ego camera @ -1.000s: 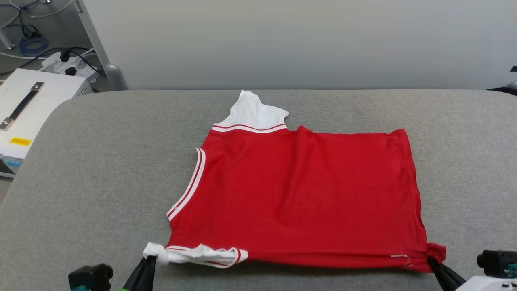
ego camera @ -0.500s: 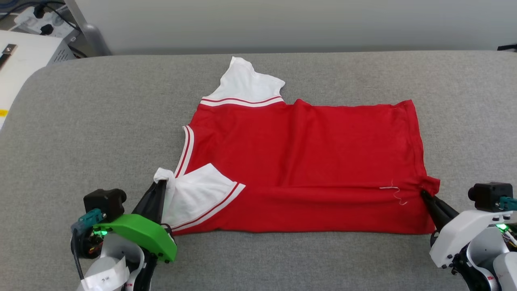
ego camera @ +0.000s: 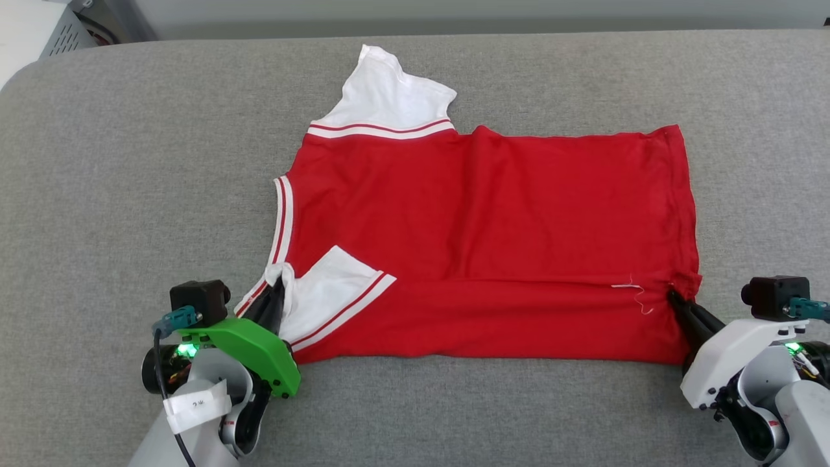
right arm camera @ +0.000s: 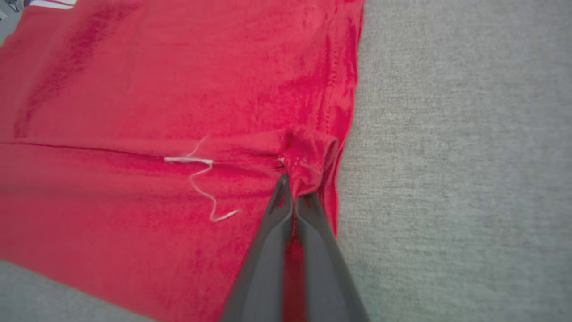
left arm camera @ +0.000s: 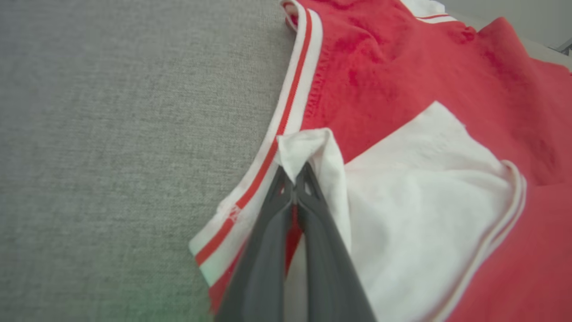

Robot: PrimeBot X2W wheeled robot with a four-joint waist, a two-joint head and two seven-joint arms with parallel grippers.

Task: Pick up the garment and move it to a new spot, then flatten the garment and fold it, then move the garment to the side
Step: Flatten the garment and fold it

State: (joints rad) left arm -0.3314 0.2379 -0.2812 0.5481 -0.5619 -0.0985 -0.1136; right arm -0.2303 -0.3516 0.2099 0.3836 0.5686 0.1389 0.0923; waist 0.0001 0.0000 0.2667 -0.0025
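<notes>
The garment (ego camera: pixel 480 227), a red shirt with white sleeves and striped trim, lies spread on the grey cushioned surface (ego camera: pixel 130 162), its near edge folded over onto the body. My left gripper (ego camera: pixel 277 290) is shut on the near white sleeve (left arm camera: pixel 402 192), pinching its tip where it lies turned over onto the red cloth. My right gripper (ego camera: pixel 673 297) is shut on the garment's near right hem corner (right arm camera: pixel 308 165). A loose white thread (right arm camera: pixel 201 179) lies beside that corner. The far white sleeve (ego camera: pixel 389 97) lies flat at the back.
The grey surface extends on all sides of the shirt, with bare room left and right. A white box (ego camera: pixel 32 26) stands off the back left corner. A pale wall (ego camera: pixel 454 10) runs behind the surface.
Both grippers have carried the garment's near edge away from me, folding it over the body; the white sleeve now lies on the red cloth. The head camera has tilted down.
</notes>
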